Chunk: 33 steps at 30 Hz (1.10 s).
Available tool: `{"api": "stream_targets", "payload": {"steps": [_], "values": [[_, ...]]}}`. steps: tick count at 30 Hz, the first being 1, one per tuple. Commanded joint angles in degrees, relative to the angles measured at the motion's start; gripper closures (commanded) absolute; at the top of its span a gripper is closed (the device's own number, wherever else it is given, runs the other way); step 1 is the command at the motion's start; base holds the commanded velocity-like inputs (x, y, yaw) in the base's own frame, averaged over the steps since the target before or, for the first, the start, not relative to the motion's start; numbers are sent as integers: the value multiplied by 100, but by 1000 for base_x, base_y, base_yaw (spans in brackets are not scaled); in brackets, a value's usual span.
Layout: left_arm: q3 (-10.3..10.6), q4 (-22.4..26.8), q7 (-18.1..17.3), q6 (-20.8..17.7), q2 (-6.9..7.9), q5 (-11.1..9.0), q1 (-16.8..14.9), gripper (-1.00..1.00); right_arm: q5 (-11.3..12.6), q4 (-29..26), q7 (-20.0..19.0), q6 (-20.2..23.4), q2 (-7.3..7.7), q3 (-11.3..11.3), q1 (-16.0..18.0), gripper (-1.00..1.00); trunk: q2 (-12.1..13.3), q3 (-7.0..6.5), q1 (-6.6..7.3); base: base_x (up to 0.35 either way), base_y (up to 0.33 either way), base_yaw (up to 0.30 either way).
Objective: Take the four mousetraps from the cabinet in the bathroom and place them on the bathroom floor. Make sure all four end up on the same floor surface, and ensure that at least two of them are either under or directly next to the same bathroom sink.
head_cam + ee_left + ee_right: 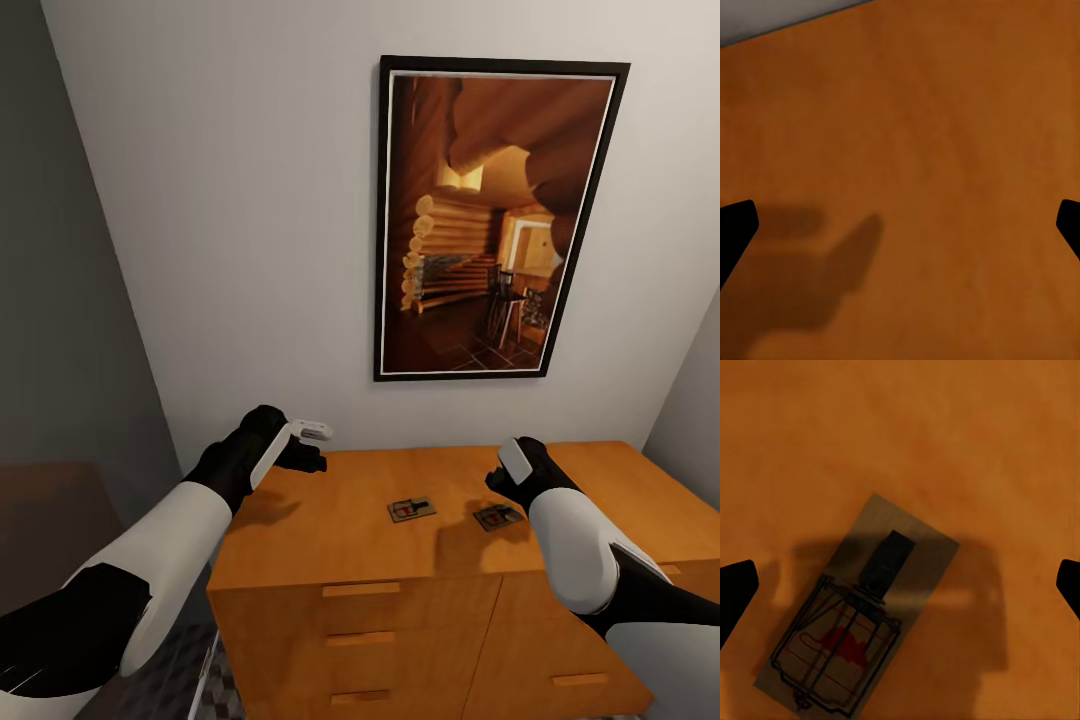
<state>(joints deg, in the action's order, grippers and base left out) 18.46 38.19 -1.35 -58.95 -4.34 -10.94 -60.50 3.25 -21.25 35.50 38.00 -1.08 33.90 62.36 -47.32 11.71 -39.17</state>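
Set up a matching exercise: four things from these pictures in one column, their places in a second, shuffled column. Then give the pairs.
Things:
1. left gripper
2. right gripper
3. framed picture
4. bar handles

Places:
A. on the wall above the cabinet
B. over bare wood at the cabinet top's left end
C. on the drawer fronts
D. above a mousetrap lying on the cabinet top

Pairs: 1-B, 2-D, 3-A, 4-C
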Motion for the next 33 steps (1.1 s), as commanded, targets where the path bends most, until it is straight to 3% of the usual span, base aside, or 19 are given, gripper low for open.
{"api": "stream_targets", "payload": {"steps": [1,10,21,33], "values": [[13,4,-14,-20,3,4,-6,-100,35,-11,39,31,-4,6,4,-100,-7,9,-1,0,0,0],[16,4,-14,-20,-2,4,-6,-100,35,-11,51,238,-5,10,4,-100,-7,9,-1,0,0,0],[13,4,-14,-24,-2,-2,-6,-100,38,-11,53,298,-5,11,4,-100,-448,207,-243,0,0,0],[15,4,-14,-21,-5,3,-6,-100,41,-11,48,304,-6,11,4,-100,-448,207,-243,0,0,0]]}}
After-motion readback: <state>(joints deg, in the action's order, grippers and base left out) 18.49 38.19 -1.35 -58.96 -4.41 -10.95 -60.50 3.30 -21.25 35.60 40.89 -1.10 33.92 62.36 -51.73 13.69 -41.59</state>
